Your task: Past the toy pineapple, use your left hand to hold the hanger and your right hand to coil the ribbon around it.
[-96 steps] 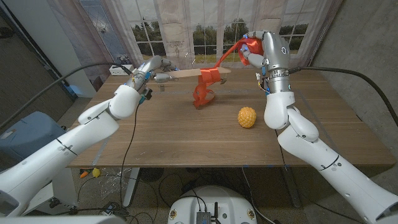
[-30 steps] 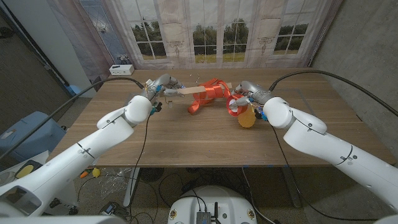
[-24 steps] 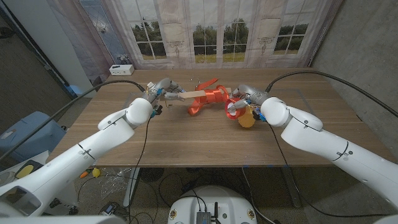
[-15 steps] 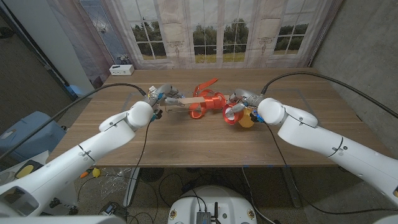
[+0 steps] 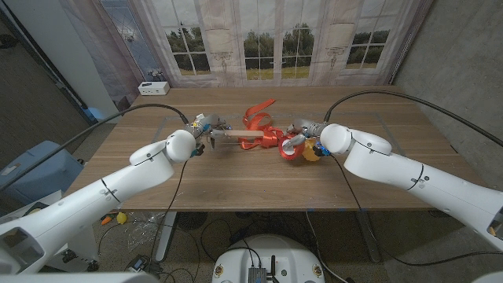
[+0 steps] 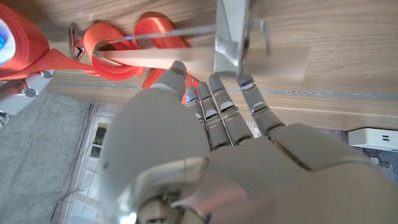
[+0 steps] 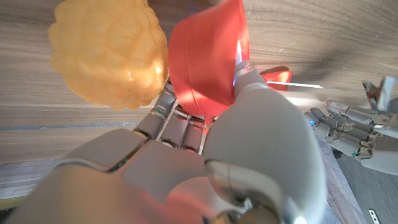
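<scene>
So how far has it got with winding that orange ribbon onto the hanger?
Partway, it seems. The left hand holds the wooden hanger at one end, and several loops of ribbon already sit around its bar. The right hand grips the roll of ribbon beside the toy pineapple. A loose tail sticks up behind the hanger, so more coiling probably remains.
</scene>
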`<act>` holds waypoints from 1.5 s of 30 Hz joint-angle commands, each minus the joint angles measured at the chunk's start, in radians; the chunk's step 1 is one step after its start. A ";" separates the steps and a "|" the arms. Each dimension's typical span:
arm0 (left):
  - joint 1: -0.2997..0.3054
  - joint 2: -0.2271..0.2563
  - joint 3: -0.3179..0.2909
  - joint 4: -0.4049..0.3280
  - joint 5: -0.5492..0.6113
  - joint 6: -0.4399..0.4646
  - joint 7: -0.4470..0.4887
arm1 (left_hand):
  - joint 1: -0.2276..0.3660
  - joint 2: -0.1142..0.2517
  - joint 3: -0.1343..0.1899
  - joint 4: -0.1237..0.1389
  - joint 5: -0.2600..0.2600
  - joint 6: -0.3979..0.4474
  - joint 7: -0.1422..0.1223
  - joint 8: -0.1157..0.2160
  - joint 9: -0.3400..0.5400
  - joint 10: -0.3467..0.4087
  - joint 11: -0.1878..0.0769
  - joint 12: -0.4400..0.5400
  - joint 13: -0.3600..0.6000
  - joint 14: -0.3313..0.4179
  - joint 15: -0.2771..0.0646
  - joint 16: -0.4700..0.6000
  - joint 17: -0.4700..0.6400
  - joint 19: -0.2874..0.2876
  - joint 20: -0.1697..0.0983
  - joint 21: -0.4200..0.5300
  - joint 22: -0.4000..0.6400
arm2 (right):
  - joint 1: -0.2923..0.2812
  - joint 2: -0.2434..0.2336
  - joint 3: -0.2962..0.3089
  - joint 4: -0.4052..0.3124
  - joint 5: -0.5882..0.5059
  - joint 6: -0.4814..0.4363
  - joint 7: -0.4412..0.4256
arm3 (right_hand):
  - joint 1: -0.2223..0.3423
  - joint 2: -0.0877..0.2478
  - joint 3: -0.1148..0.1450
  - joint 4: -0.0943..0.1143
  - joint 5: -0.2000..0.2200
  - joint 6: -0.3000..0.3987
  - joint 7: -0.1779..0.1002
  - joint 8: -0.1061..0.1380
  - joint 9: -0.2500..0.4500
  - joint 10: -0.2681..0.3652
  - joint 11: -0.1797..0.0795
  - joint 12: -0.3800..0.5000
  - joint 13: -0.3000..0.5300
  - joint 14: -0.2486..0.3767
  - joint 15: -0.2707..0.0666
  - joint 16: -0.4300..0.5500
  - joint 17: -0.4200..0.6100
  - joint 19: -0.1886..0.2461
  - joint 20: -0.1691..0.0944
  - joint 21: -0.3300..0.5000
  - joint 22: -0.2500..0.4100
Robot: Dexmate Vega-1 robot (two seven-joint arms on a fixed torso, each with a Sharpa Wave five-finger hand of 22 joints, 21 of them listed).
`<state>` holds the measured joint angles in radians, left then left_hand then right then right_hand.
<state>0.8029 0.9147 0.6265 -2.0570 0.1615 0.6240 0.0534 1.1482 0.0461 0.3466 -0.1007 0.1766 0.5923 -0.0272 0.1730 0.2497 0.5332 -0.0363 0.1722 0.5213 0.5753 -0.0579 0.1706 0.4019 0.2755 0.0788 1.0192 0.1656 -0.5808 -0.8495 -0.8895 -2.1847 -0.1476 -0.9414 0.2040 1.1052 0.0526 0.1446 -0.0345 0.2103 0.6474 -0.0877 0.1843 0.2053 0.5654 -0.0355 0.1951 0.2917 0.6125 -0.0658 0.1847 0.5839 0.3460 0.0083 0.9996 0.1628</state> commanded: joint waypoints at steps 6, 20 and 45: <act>-0.007 0.036 0.029 -0.058 0.085 0.075 -0.008 | -0.083 -0.033 -0.053 0.011 0.003 -0.194 -0.016 -0.004 -0.032 -0.153 0.015 0.001 -0.054 -0.164 0.027 0.010 -0.047 -0.098 0.074 -0.074 0.005 | 0.042 -0.019 -0.040 -0.014 0.043 -0.054 -0.001 | -0.150 -0.115 -0.139 0.058 0.083 -0.304 -0.043 -0.009 -0.004 -0.277 -0.018 -0.015 -0.020 -0.321 -0.002 -0.003 -0.079 -0.202 0.107 -0.194 0.004; 0.169 0.037 -0.134 -0.050 0.041 -0.172 0.240 | -0.167 -0.007 -0.084 0.052 0.004 -0.250 -0.023 0.006 -0.047 -0.183 0.025 0.018 -0.089 -0.206 0.030 0.023 -0.074 -0.107 0.074 -0.107 0.005 | -0.220 -0.037 0.204 -0.015 0.144 0.282 -0.296 | -0.286 -0.100 -0.208 0.133 0.112 -0.384 0.004 0.002 -0.007 -0.341 0.027 -0.002 -0.035 -0.399 0.065 0.015 -0.114 -0.225 0.196 -0.273 0.004; 0.313 -0.010 -0.417 0.263 -0.344 -0.909 0.161 | -0.225 0.074 -0.058 0.074 0.016 -0.156 0.027 0.032 -0.059 -0.105 0.064 0.041 -0.145 -0.135 0.029 0.045 -0.135 -0.028 0.012 -0.127 0.005 | -0.454 0.228 0.400 0.251 0.177 1.000 -0.674 | -0.363 0.052 -0.177 0.145 0.052 -0.111 0.102 0.066 -0.014 -0.082 0.091 0.067 -0.067 -0.152 0.031 0.091 -0.210 -0.030 0.194 -0.328 0.008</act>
<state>1.0723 0.9347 0.3170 -1.9748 0.0545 0.1343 0.3261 0.9190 0.1061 0.2793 -0.0216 0.1825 0.4291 -0.0067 0.2001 0.1905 0.4208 0.0213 0.2074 0.3772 0.4298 -0.0309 0.2091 0.2694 0.2324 0.0908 0.8982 0.1653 -0.9488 -0.7702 -0.5564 -2.0708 0.0712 -0.2241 -0.3125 0.7372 0.0978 -0.0364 0.1157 0.2684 0.5083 0.0059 0.2423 0.1904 0.4565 0.0534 0.2556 0.2244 0.4366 -0.0308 0.2670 0.3814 0.2944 0.2035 0.6724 0.1654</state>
